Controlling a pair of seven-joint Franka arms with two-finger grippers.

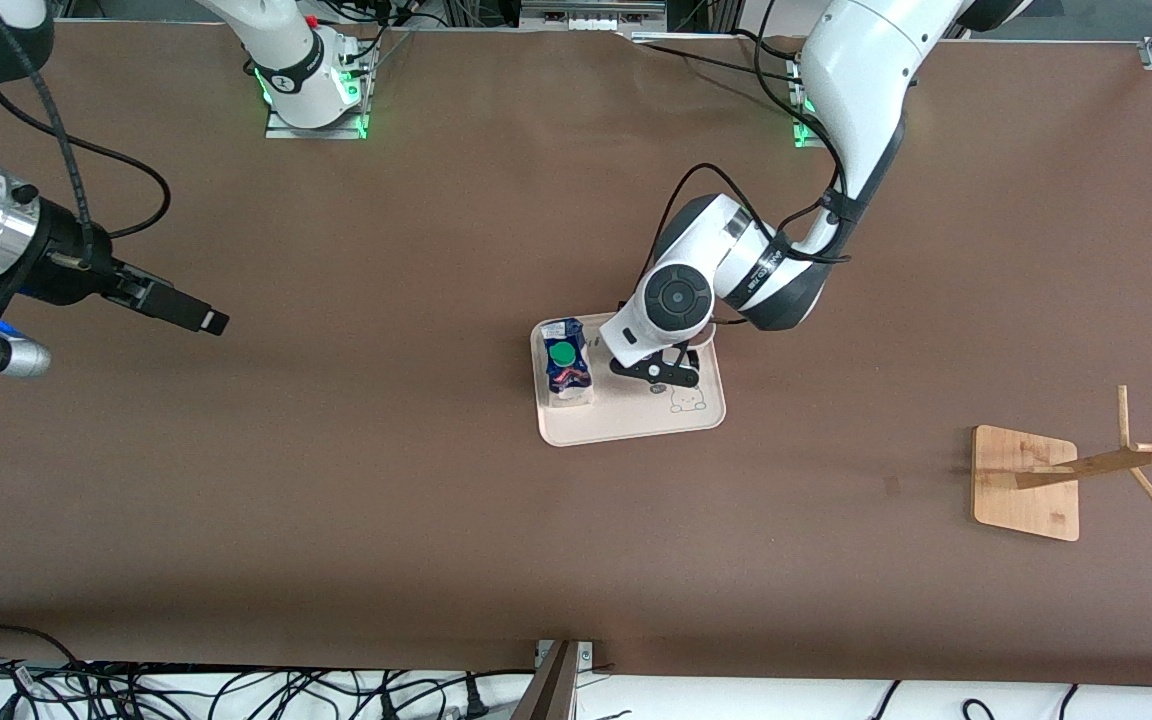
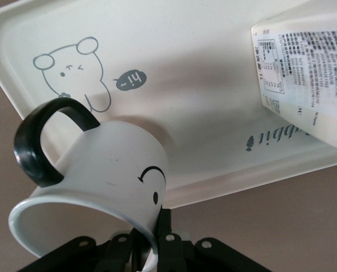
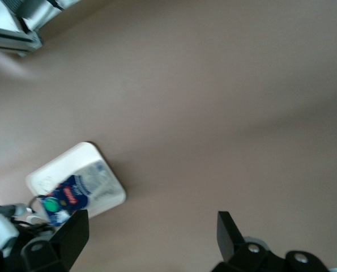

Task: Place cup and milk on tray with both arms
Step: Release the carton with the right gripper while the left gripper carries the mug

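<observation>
The pale tray lies mid-table, with a bunny drawing and "Rabbit" lettering. The blue and white milk with its green cap stands on the tray at the end toward the right arm. My left gripper is over the tray and shut on the rim of the white smiley cup. The cup is tilted, low over the tray, with its black handle up. In the front view the left wrist hides the cup. The milk shows beside it. My right gripper hangs open and empty over bare table toward the right arm's end.
A wooden rack with a square base stands toward the left arm's end of the table, nearer the front camera than the tray. The right wrist view shows the tray and the milk at a distance. Cables lie along the front edge.
</observation>
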